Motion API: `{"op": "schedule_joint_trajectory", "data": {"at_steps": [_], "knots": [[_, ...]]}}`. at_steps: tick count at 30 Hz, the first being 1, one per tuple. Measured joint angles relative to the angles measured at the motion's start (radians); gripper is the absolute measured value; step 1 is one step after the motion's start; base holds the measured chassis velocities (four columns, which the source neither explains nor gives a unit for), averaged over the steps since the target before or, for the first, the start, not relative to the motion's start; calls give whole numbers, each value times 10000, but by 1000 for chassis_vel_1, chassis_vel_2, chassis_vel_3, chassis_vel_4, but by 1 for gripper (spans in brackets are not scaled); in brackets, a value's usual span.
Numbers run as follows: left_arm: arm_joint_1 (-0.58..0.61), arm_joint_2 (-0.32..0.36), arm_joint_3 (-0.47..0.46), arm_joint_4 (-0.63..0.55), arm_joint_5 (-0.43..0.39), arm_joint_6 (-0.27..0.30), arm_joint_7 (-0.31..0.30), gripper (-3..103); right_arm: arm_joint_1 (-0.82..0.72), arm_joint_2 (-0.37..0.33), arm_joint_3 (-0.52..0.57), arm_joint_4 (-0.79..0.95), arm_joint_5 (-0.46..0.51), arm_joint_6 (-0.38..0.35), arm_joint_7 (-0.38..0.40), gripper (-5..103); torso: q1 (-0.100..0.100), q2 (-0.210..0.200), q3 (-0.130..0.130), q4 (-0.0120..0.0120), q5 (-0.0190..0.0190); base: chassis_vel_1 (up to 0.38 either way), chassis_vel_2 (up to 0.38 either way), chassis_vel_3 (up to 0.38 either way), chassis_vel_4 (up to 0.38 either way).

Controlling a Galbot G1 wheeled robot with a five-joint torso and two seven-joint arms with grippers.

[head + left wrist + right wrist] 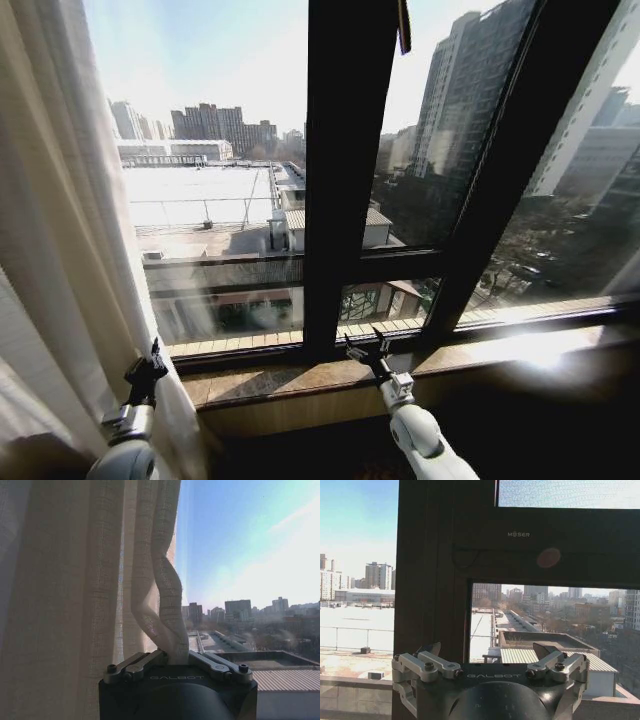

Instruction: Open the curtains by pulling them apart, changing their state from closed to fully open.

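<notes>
The sheer white curtains [60, 200] hang bunched at the left side of the window, with bare glass to their right. My left gripper [152, 358] is low at the curtain's inner edge. In the left wrist view the left gripper [176, 656] is shut on a twisted fold of the curtains [75, 580]. My right gripper [366, 345] stands open just above the window sill, in front of the dark centre mullion, holding nothing. In the right wrist view the right gripper [487, 651] has its jaws spread wide before the frame.
A thick dark window frame [335, 180] runs up the middle, with a slanted bar [520, 150] to its right. A brown stone sill [290, 380] runs along below the glass. Rooftops and towers lie outside.
</notes>
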Motion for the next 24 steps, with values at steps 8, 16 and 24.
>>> {"op": "schedule_joint_trajectory", "data": {"at_steps": [8,16,24], "knots": [[22,-9,-13,31,0,-39,14,0,0,3,-3,1,0,0,0,100,-5,2,-2,4,-9,31,31,-36,-33],[27,-12,-49,42,0,-75,15,0,0,3,-6,0,0,0,0,100,-5,2,-2,3,-3,150,144,-150,-144],[131,-52,-165,8,-11,-180,18,0,0,3,-8,0,0,0,0,100,-5,2,-2,4,-4,247,264,-235,-258]]}}
